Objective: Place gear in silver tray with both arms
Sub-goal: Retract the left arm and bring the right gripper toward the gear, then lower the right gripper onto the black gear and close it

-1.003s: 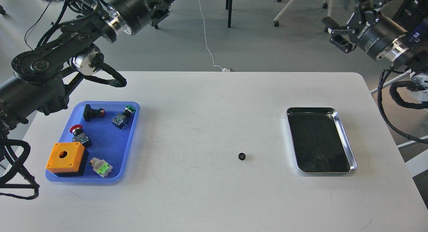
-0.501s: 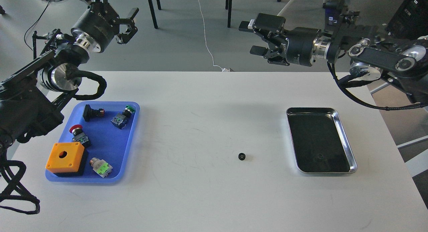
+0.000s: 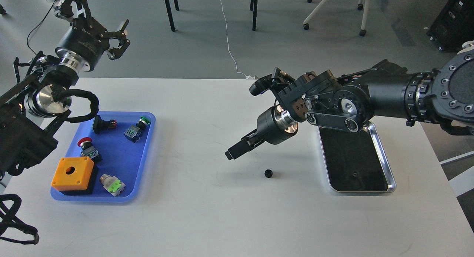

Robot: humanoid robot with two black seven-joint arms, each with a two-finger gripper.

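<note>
The gear (image 3: 268,173) is a small black toothed wheel lying on the white table, left of the silver tray (image 3: 383,157). The tray's dark floor holds nothing. My right arm reaches across the tray's far end. Its gripper (image 3: 237,150) points down and to the left, above the table and up-left of the gear, apart from it. It shows side-on as one dark bar, so I cannot tell its fingers apart. My left gripper (image 3: 121,38) is open and empty, raised beyond the table's far left corner.
A blue plastic tray (image 3: 122,159) at the left holds an orange box (image 3: 72,172) and several push-button switches. Chair and table legs stand on the floor beyond the table's far edge.
My right arm has swung down from above the far edge to low over the table near the gear. My left gripper has drawn back to the left.
</note>
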